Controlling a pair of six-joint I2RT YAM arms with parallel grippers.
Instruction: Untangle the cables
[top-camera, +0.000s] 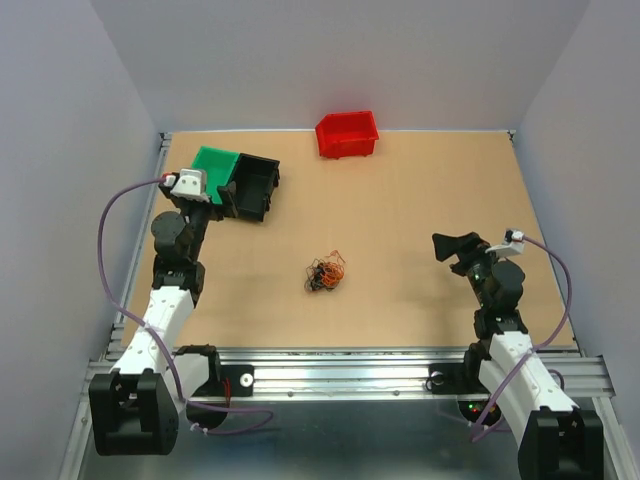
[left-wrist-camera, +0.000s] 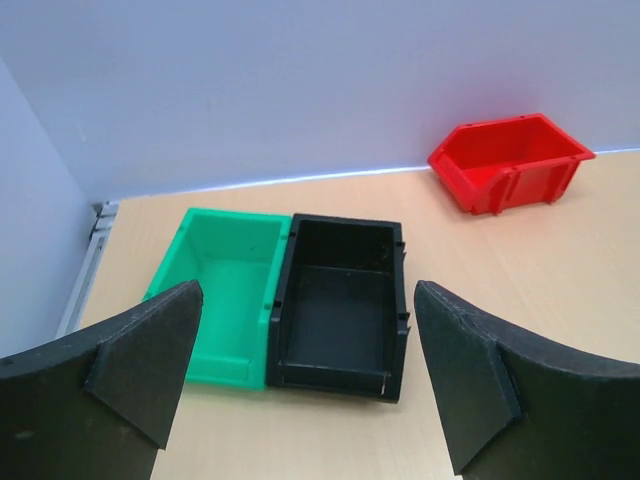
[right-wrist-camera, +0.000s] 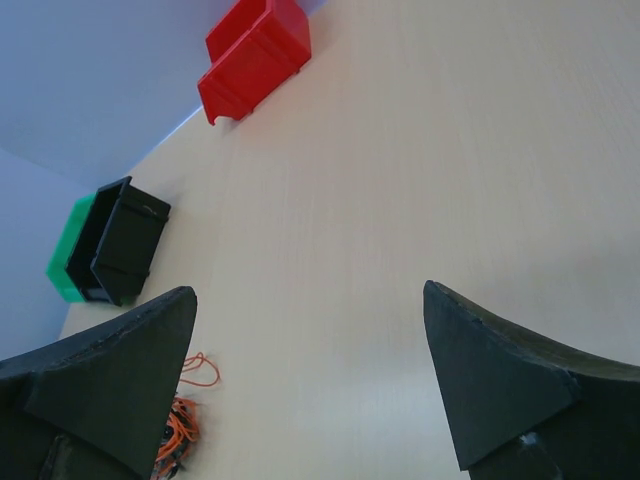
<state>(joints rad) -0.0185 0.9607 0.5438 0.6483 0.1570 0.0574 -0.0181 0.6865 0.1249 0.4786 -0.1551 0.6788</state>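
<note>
The cables (top-camera: 325, 272) lie as a small knot of orange and black wires on the wooden table, near its middle. In the right wrist view the cables (right-wrist-camera: 180, 425) show at the lower left, partly hidden behind my left finger. My left gripper (top-camera: 232, 193) is open and empty at the far left, just in front of the bins; it also shows in the left wrist view (left-wrist-camera: 305, 370). My right gripper (top-camera: 450, 247) is open and empty, to the right of the knot and well apart from it; it also shows in the right wrist view (right-wrist-camera: 310, 375).
A green bin (top-camera: 213, 167) and a black bin (top-camera: 256, 183) stand side by side at the back left, both empty in the left wrist view, green (left-wrist-camera: 225, 290) and black (left-wrist-camera: 340, 305). A red bin (top-camera: 347, 134) stands at the back centre.
</note>
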